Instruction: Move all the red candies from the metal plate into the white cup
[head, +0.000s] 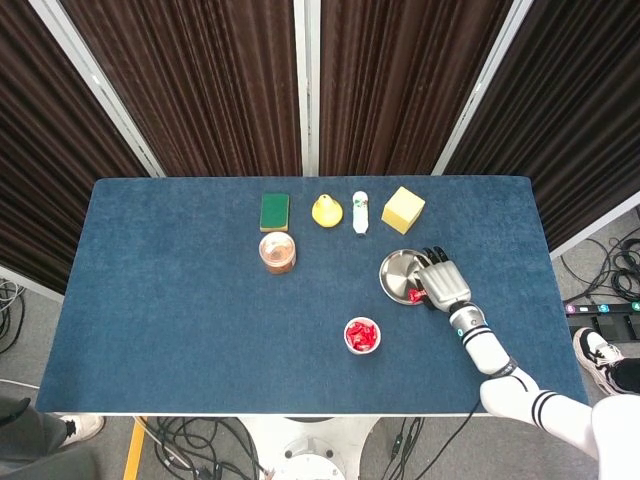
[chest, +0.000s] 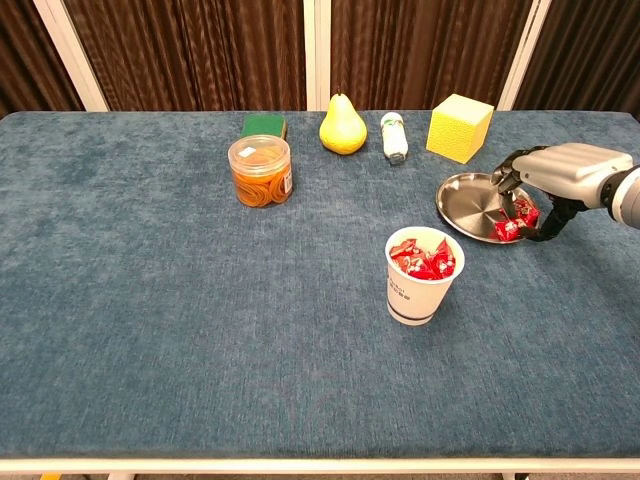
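Note:
The metal plate lies right of centre, with a few red candies at its right edge. My right hand reaches over that edge. Its fingers come down on the far side of the candies and the thumb curls under the near side, pinching them while they still touch the plate. The white cup stands upright in front of the plate to the left, holding several red candies. My left hand shows in neither view.
Along the back stand a green sponge, a yellow pear, a small white bottle lying down and a yellow cube. A clear jar of orange bands sits in front of the sponge.

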